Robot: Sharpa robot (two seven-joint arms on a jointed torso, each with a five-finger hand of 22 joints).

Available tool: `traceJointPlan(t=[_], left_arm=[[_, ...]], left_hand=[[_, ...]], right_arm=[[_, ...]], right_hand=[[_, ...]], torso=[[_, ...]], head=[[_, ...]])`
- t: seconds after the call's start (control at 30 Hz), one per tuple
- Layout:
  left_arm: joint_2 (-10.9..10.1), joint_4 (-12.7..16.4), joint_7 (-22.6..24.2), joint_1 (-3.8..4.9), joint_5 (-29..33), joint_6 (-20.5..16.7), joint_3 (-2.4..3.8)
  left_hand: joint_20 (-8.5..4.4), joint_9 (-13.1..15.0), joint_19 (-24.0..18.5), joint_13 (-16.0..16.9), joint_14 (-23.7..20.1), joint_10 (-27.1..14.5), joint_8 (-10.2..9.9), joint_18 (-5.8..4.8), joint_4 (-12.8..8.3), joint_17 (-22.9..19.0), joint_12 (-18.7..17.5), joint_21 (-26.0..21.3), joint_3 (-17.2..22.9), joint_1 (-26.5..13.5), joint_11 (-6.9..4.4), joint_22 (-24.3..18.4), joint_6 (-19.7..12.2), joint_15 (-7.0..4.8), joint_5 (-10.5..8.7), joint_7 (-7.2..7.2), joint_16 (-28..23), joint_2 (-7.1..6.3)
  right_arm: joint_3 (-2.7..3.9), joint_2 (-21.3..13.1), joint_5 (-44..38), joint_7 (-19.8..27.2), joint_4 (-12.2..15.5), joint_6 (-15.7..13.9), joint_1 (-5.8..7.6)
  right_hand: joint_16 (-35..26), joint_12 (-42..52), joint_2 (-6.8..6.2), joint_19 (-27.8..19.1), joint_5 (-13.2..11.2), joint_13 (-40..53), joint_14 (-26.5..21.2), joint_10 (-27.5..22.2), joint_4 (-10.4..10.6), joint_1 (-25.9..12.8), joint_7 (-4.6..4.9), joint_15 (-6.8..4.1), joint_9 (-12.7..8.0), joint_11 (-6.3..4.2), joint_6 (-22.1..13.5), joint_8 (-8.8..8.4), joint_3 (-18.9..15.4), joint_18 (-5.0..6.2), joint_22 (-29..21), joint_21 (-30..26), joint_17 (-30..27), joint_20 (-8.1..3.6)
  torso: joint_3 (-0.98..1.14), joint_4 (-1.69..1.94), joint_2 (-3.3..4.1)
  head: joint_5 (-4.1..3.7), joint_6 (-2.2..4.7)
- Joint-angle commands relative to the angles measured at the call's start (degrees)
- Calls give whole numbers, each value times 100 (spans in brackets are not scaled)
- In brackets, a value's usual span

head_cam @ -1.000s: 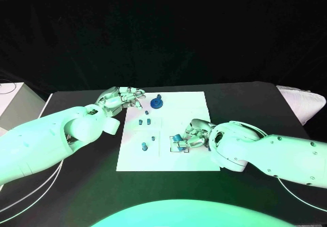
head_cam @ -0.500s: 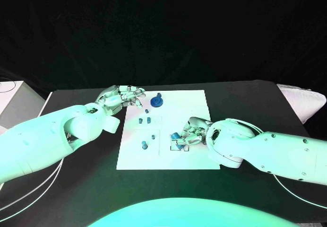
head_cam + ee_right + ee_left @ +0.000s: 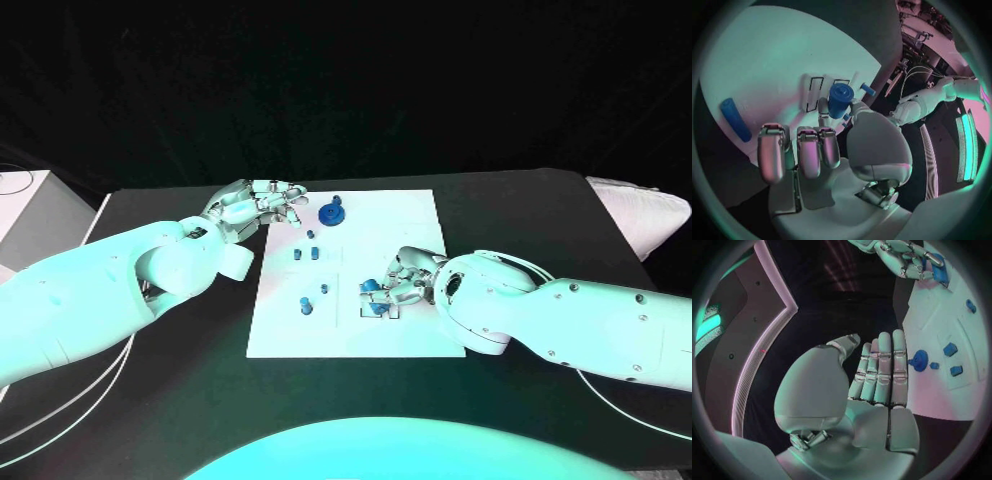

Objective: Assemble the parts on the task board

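The white task board (image 3: 392, 232) lies in the middle of the black table. My right hand (image 3: 398, 284) hovers over its right middle and pinches a blue cylinder (image 3: 840, 99) between thumb and a finger, just above a framed slot (image 3: 378, 308). My left hand (image 3: 261, 206) hovers by the board's far left corner, fingers straight and together (image 3: 879, 371), holding nothing. A blue knob (image 3: 333, 215) stands near it. Small blue parts (image 3: 297, 255) sit further down the board, two more (image 3: 306, 305) near its left middle. A long blue part (image 3: 734, 119) lies flat on the board (image 3: 767, 60).
Black table surface (image 3: 534, 230) surrounds the board on all sides. A white box (image 3: 29, 205) stands at the table's far left edge, and a pale padded object (image 3: 642, 215) lies at the right edge. My right hand (image 3: 907, 257) appears across the board (image 3: 939, 392).
My right hand has edged slightly to the left over the slot with the blue cylinder still pinched. The left hand has stayed where it was.
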Motion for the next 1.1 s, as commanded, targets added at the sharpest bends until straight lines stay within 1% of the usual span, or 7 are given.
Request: traceJointPlan(t=[0.03, 0.2, 0.33, 0.43, 0.63, 0.9, 1.1], left_arm=[[10, 7, 29, 0, 39, 84, 5], [10, 5, 29, 0, 39, 83, 5], [10, 3, 28, 0, 39, 83, 5], [10, 0, 27, 0, 39, 82, 5], [9, -2, 28, -1, 39, 83, 5], [3, -2, 31, -3, 39, 81, 5], [3, 1, 40, -9, 39, 77, 5]], left_hand=[[0, -8, 42, 8, 5, -19, -22, 24, 50, 9, -26, -25, 4, -18, 29, -9, 10, 28, 6, 14, -20, 40], [0, -8, 42, 8, 5, -19, -22, 24, 50, 9, -26, -25, 4, -18, 29, -9, 10, 28, 6, 14, -20, 40], [1, -8, 44, 9, 5, -19, -23, 24, 57, 11, -27, -29, 5, -19, 29, -12, 10, 28, 7, 14, -20, 48], [1, -8, 44, 9, 5, -19, -23, 24, 62, 11, -28, -31, 6, -20, 29, -13, 10, 29, 7, 13, -20, 52], [1, -8, 44, 9, 5, -19, -23, 24, 62, 11, -28, -31, 6, -20, 29, -13, 10, 29, 7, 13, -20, 52], [1, -8, 44, 9, 5, -19, -23, 24, 62, 11, -28, -31, 6, -20, 29, -13, 10, 29, 7, 13, -20, 52], [1, -7, 48, 11, 4, -20, -25, 25, 69, 14, -30, -39, 6, -16, 28, -19, 10, 28, 8, 12, -21, 59]], right_arm=[[0, 24, -190, 36, 24, -102, -13], [0, 17, -219, 55, 62, -100, -20], [0, -11, -238, 70, 111, -99, -30], [0, -44, -276, 77, 145, -122, -37], [1, -146, -353, 98, 233, -194, -46], [1, -370, -356, 359, 395, -380, -54], [12, -693, 95, 1104, 511, -944, -51]], right_hand=[[37, 40, 13, 396, -36, 1400, 598, 538, 0, -145, 8, -48, 15, -44, 11, 37, -68, -60, 1222, 42, 1505, -37], [37, 38, -16, 397, -63, 1402, 598, 539, -3, -442, 5, -51, 41, -48, -2, 79, -338, -60, 1227, 39, 1505, -41], [37, 30, -62, 396, -507, 1400, 598, 537, 7, -604, 7, -49, 65, -46, -25, 116, -742, -59, 1229, 27, 1505, -40], [37, 24, -52, 396, -648, 1397, 598, 534, 11, -637, 8, -48, 72, -45, -34, 129, -858, -59, 1231, 26, 1505, -39], [37, 37, -9, 405, -684, 1406, 598, 541, 5, -617, 6, -49, 76, -47, -34, 137, -876, -64, 1244, 52, 1505, -39], [37, 48, 92, 417, -577, 1416, 598, 548, -23, 154, -2, -56, 87, -55, -56, 168, -816, -71, 1266, 80, 1505, -46], [37, 3, 159, 410, -462, 1394, 598, 529, -43, 888, 15, -48, 64, -42, -135, 136, -672, -66, 1263, 49, 1505, -43]], torso=[[1, -1, -2], [4, 1, -1], [5, 0, 0], [6, -2, -1], [5, 1, 0], [3, -2, -2], [1, -6, -7]], head=[[-18, 14], [-21, 11], [-13, 12], [-8, 15], [-3, 14], [13, 14], [4, 31]])
